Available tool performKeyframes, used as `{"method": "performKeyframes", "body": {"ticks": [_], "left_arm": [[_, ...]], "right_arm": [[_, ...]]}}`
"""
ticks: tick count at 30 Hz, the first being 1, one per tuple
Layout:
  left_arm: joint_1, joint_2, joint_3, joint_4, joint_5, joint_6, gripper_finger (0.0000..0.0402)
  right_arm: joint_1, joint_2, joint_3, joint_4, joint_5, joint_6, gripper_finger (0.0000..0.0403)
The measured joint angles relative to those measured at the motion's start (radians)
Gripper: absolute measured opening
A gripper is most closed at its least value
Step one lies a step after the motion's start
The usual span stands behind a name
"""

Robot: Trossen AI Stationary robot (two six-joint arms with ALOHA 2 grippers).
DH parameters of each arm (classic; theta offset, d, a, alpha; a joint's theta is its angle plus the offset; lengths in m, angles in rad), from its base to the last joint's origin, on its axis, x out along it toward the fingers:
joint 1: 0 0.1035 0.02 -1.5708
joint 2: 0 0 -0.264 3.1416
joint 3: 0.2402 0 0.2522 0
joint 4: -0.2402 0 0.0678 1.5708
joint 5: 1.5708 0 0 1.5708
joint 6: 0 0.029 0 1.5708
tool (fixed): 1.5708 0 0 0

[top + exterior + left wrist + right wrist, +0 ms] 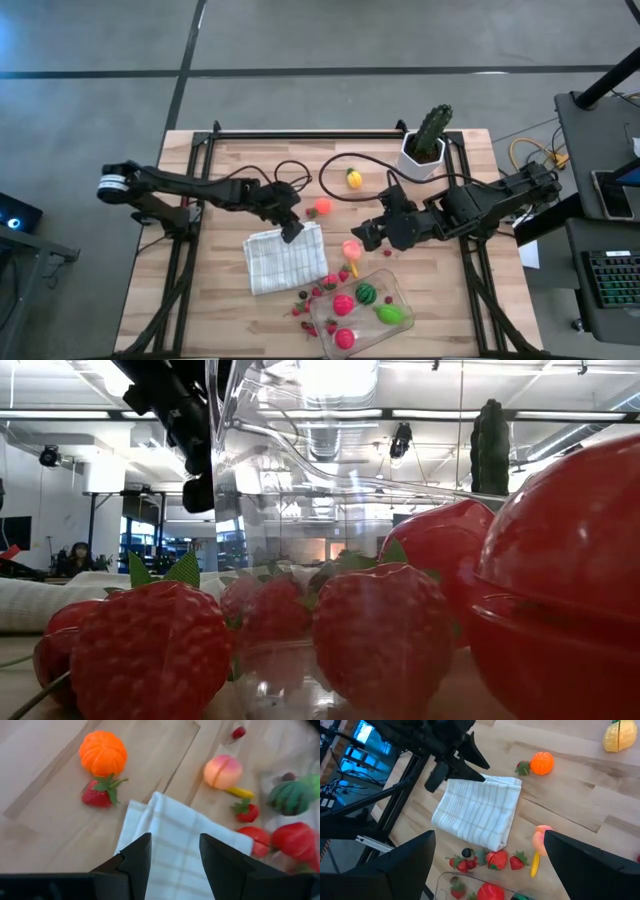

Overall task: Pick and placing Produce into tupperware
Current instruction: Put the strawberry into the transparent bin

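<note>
Left gripper hovers over the cloth, fingers part-open, empty. Right gripper is wide open above the peach (likely next pick) — tupperware just beyond, several produce pieces inside.

From here I see a light wooden table standing on a grey concrete floor crossed by dark seam lines. To the right stands a dark desk with a keyboard. Looking level across, the far room shows a white ceiling with bright strip lights, a ceiling lamp, and a person seated far left.
</note>
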Motion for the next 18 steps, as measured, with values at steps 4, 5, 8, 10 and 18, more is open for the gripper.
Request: {"method": "performKeyframes", "body": {"ticks": [4,5,8,10,18], "left_arm": [[-0.002,0.018,-0.001,0.021,-0.001,0.166,0.0152],[-0.004,0.02,-0.001,0.018,0.0,0.221,0.0152],[-0.006,0.024,-0.001,0.022,0.001,0.338,0.0152],[-0.006,0.025,-0.001,0.023,-0.002,0.386,0.0152],[0.0,0.07,-0.007,0.083,-0.076,0.587,0.0152]], "right_arm": [[-0.004,0.0,0.0,0.017,0.075,-0.001,0.0364],[-0.004,0.0,0.0,0.023,0.074,-0.001,0.0364],[-0.005,0.0,0.0,0.024,0.073,-0.001,0.0364],[-0.004,0.0,0.0,0.025,0.07,-0.001,0.0364],[-0.024,0.0,0.0,0.027,0.077,-0.006,0.0364]]}}
